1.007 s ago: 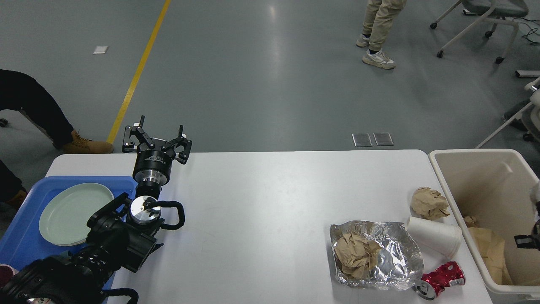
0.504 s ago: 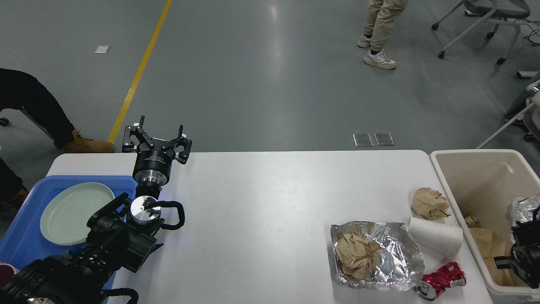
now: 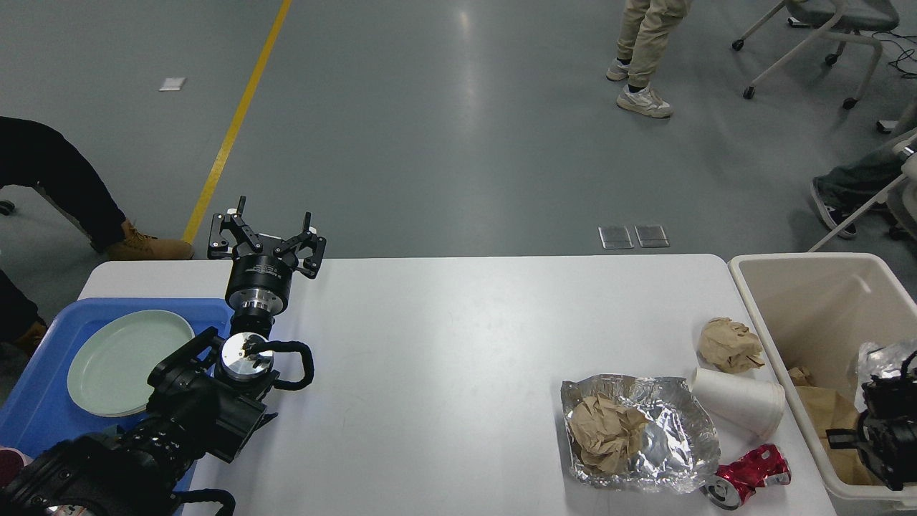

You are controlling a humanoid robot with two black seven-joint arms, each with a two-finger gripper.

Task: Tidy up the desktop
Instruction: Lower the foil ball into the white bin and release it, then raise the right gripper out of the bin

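Observation:
The white desktop (image 3: 458, 337) carries rubbish at its right end: a crumpled brown paper ball (image 3: 729, 344), a white paper cup (image 3: 738, 401) on its side, a crushed red can (image 3: 749, 474), and a foil sheet (image 3: 673, 437) holding a brown paper wad (image 3: 607, 430). My left gripper (image 3: 266, 228) is open and empty above the desktop's far left edge. My right gripper (image 3: 885, 383) hangs over the beige bin (image 3: 802, 287) at the right edge, dark and partly cut off. A crumpled clear plastic piece (image 3: 877, 357) sits at its tip, being let go.
A blue tray (image 3: 36, 408) at the left holds a pale green plate (image 3: 125, 358). Brown paper (image 3: 831, 416) lies inside the bin. People's legs and office chairs stand on the grey floor beyond the table.
My right gripper has moved a little lower with the crumpled plastic, still over the bin. The left arm has not moved.

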